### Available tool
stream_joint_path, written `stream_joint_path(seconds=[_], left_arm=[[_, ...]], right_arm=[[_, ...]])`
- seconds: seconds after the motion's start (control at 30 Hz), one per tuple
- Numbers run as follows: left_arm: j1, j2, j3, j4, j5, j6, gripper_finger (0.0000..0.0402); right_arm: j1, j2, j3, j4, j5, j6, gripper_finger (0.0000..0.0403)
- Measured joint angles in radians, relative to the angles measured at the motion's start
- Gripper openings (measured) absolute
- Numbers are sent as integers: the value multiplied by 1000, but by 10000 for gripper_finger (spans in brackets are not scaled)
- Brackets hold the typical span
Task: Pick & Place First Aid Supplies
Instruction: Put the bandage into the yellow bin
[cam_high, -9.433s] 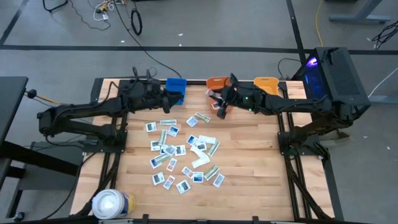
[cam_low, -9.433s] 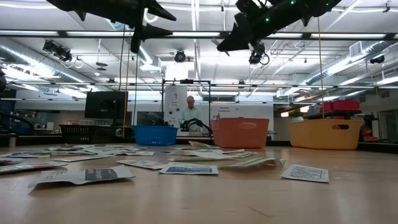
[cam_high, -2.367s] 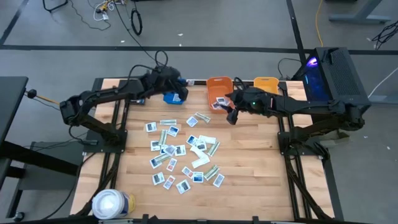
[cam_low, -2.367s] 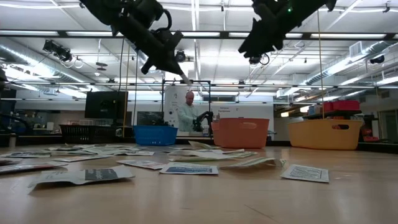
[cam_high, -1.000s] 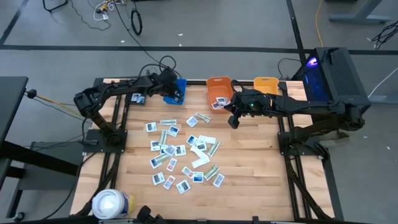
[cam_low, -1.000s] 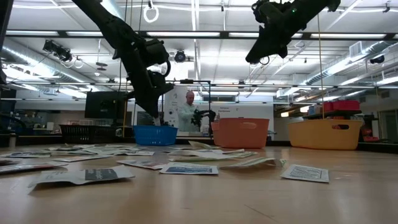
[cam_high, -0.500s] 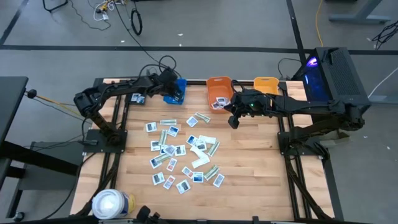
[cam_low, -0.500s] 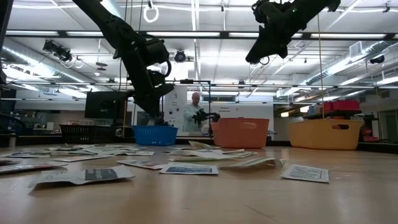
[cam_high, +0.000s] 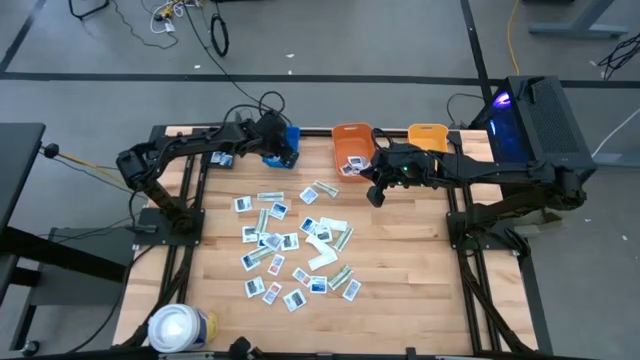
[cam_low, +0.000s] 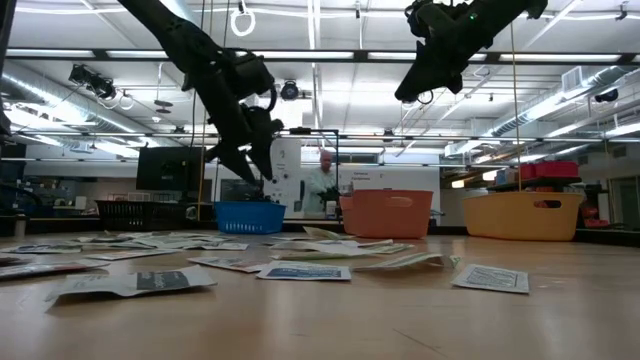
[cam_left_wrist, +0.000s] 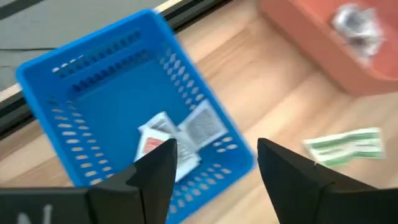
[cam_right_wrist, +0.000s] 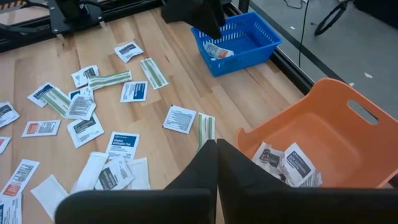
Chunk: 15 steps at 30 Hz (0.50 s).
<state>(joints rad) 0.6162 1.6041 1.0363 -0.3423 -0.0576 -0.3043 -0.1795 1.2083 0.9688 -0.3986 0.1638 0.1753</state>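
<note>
- Left gripper (cam_high: 283, 152) above the blue bin (cam_high: 284, 135) at the table's (cam_high: 400, 260) far edge, fingers (cam_left_wrist: 155, 171) spread apart with nothing between them.
- A few packets (cam_left_wrist: 177, 134) lying in that blue bin, one with red print, one grey-printed, overlapping.
- Right gripper (cam_high: 374, 194) raised over the table just in front of the orange bin (cam_high: 352, 140), fingers (cam_right_wrist: 205, 165) pressed together, nothing held.
- A few packets in the orange bin (cam_right_wrist: 287, 163), against its near wall.
- Yellow bin (cam_high: 428, 134) beside the orange one, contents not visible.
- Most packets (cam_high: 290, 245) scattered flat over the middle of the table, white with blue or red print, mixed with pale green strips (cam_right_wrist: 112, 79).
- One green strip (cam_left_wrist: 345, 146) on the wood between the blue and orange bins.
- White-lidded tub (cam_high: 180, 328) at the near left corner.
- A person (cam_low: 322, 180) in the room beyond, behind the bins.
</note>
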Motion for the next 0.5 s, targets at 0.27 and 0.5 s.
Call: stream_joint_path(seconds=[0.27, 0.5], left_arm=[[-63, -128, 0, 2, 62, 10, 206], [-193, -262, 0, 1, 63, 54, 184]], right_arm=[[0, 0, 0, 1, 0, 0, 4], [1, 0, 0, 1, -80, 0, 4]])
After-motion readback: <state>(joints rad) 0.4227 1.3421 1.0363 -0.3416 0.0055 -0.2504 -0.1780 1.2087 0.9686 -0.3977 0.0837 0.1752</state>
